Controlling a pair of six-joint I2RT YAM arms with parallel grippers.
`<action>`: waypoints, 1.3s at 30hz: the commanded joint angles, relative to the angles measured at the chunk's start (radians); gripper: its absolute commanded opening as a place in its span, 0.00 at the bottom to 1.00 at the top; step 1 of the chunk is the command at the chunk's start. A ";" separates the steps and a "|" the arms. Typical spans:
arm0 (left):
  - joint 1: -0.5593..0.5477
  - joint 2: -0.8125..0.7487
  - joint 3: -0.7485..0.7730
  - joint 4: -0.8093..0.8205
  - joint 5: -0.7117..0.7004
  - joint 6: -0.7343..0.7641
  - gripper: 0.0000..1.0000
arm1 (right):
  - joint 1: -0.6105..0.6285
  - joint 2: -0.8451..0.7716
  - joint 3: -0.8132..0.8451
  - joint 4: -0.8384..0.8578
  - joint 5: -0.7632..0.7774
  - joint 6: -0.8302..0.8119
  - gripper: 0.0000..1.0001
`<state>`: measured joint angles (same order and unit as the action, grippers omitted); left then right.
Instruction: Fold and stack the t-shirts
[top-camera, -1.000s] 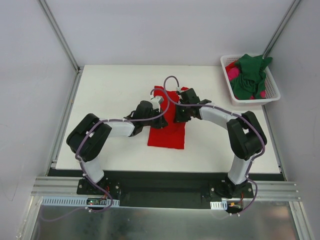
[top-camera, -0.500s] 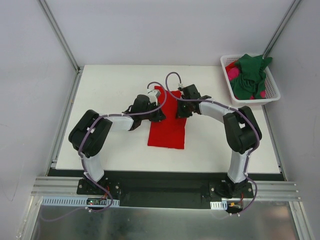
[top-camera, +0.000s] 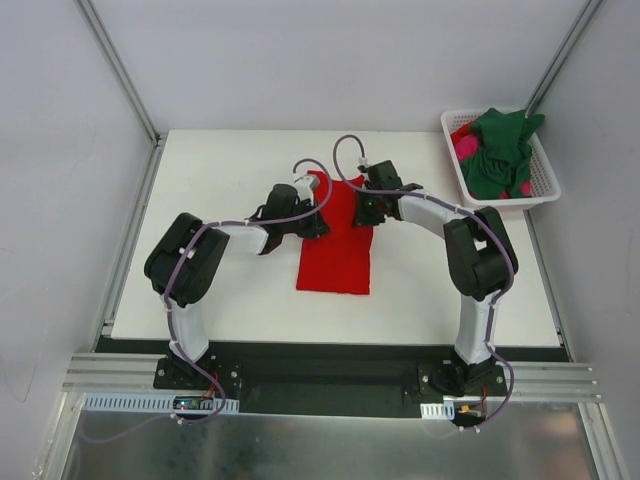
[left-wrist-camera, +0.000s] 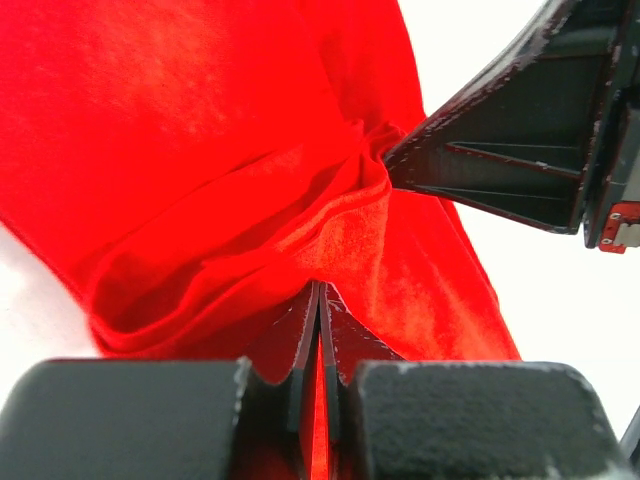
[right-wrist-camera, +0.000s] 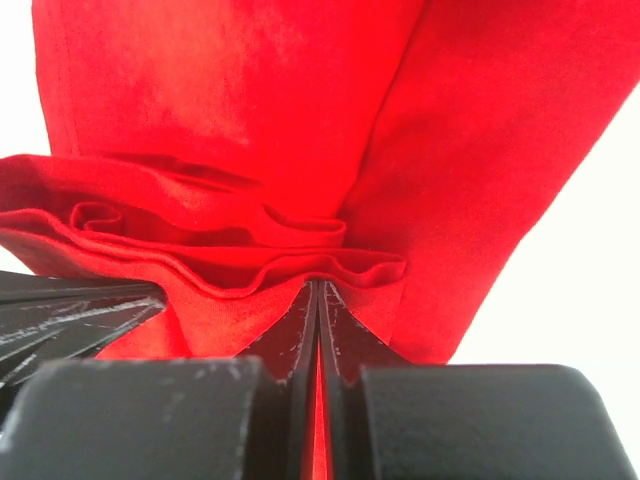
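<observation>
A bright red t-shirt (top-camera: 337, 256) lies as a long folded strip in the middle of the white table (top-camera: 220, 180). My left gripper (top-camera: 318, 225) is shut on the left side of its middle, with cloth pinched between the jaws (left-wrist-camera: 322, 300). On the right side of the middle my right gripper (top-camera: 362, 213) is likewise shut on red folds (right-wrist-camera: 318, 285). Both wrist views show bunched red cloth rising from the closed jaws. A dark green t-shirt (top-camera: 500, 150) and a magenta-pink one (top-camera: 466, 147) sit heaped in the basket.
A white slotted plastic basket (top-camera: 545, 185) stands at the table's far right corner. Metal frame posts rise at the back left and back right. The other arm's black gripper body (left-wrist-camera: 520, 140) shows close by in the left wrist view.
Both grippers have moved toward the table's far side, carrying the red cloth's middle with them. The red strip's far part has shifted accordingly.
</observation>
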<state>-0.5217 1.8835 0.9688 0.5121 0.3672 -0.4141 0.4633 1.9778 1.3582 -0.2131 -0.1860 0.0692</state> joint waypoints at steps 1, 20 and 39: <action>0.022 0.009 0.039 0.031 0.029 0.018 0.00 | -0.009 0.007 0.047 0.029 0.029 -0.022 0.01; 0.083 -0.269 0.002 -0.110 -0.054 0.150 0.00 | -0.014 -0.269 -0.137 0.067 0.332 -0.087 0.01; 0.049 -0.610 -0.524 -0.095 -0.123 -0.017 0.21 | 0.063 -0.720 -0.643 0.064 0.017 0.170 0.56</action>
<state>-0.4530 1.3449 0.5045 0.3737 0.2852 -0.3729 0.4816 1.3506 0.7929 -0.1917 -0.1059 0.1326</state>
